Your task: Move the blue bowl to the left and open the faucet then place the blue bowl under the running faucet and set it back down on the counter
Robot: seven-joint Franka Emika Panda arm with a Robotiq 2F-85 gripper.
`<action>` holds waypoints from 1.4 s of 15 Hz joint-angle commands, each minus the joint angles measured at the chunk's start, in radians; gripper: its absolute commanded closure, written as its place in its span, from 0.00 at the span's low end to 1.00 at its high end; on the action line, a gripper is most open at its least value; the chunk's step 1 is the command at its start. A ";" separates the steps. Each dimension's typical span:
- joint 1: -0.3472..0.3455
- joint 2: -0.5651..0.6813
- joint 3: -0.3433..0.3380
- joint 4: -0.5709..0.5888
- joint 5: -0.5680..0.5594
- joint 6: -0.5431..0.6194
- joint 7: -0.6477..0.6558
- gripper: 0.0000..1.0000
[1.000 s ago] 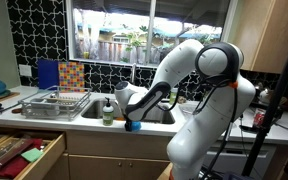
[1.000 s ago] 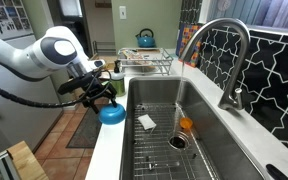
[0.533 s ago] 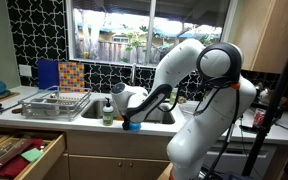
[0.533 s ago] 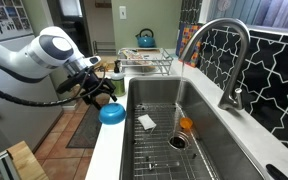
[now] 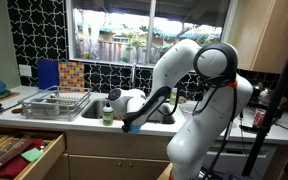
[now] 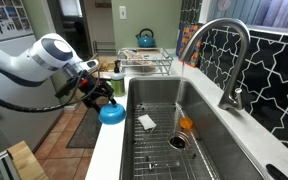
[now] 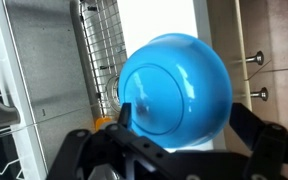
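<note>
The blue bowl (image 6: 112, 113) sits on the front strip of the pale counter (image 6: 105, 152), beside the steel sink (image 6: 199, 150). In the wrist view the blue bowl (image 7: 174, 82) fills the middle, open side down. My gripper (image 6: 101, 99) hovers just above and beside it, open. In the wrist view the gripper (image 7: 189, 120) has one finger over the bowl's base and the other clear of its rim. In an exterior view the gripper (image 5: 126, 123) hides part of the bowl. The silver faucet (image 6: 230, 58) arches over the sink's far side; no water shows.
A green-yellow soap bottle (image 5: 108, 110) stands next to the gripper. A dish rack (image 5: 54, 103) and a kettle (image 6: 145, 39) stand further along the counter. A white scrap (image 6: 147, 121) and an orange item (image 6: 187, 125) lie in the sink. A drawer (image 5: 19, 150) is pulled open.
The bowl has stayed in place on the counter edge. My gripper has stayed almost in place.
</note>
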 commanded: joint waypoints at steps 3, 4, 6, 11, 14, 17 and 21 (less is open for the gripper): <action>0.029 0.069 -0.001 -0.001 -0.107 -0.039 0.122 0.00; 0.034 0.079 -0.004 -0.001 -0.118 -0.040 0.133 0.00; 0.045 0.085 -0.007 0.001 -0.137 -0.055 0.152 0.00; 0.070 0.031 -0.013 -0.028 -0.137 -0.102 0.164 0.39; 0.088 0.033 -0.009 0.000 -0.122 -0.149 0.155 0.50; 0.106 0.006 -0.009 -0.005 -0.119 -0.176 0.149 0.58; 0.116 -0.014 -0.016 0.002 -0.116 -0.188 0.143 0.71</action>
